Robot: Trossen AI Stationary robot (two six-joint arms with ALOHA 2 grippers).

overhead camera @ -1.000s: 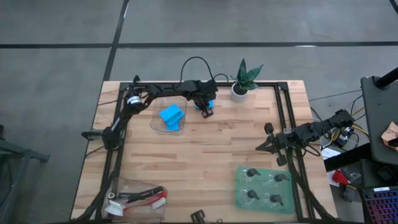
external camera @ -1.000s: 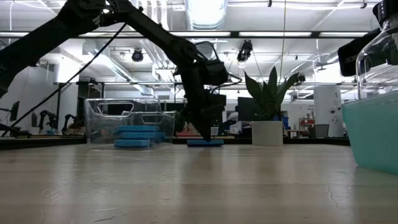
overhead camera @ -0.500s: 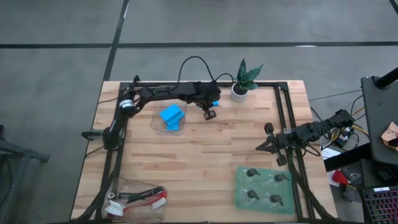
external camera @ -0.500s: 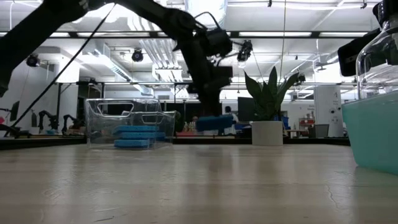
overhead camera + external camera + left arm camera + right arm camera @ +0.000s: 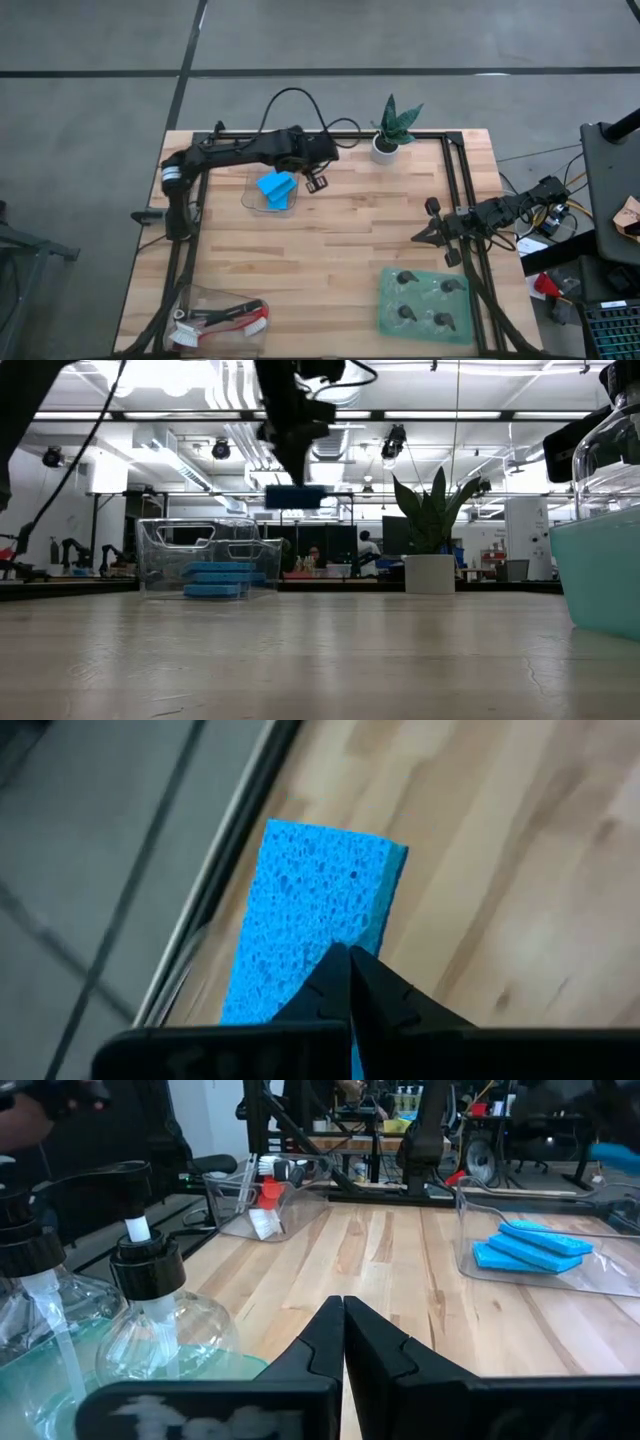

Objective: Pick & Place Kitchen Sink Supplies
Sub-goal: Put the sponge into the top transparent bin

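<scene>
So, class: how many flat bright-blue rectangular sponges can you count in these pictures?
4. Three flat bright-blue rectangular sponges lie stacked in the clear plastic tray; the fourth sponge hangs in the air, clamped in the left gripper, near that tray.

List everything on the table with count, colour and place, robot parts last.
Sponges: four, blue; three in the clear tray at the table's far left, one held in the air by the left gripper.
Clear trays: two; one far left, one at the near left corner.
Brushes: red- and black-handled, white bristles, in the near-left tray; count unclear.
Pump bottles: four, clear with black tops, on the green mat.
Green mat: one, near right.
Plant: one, green in a white pot, far edge.
Left gripper: shut on a sponge, above the table beside the far tray.
Right gripper: shut, at the right edge.
</scene>
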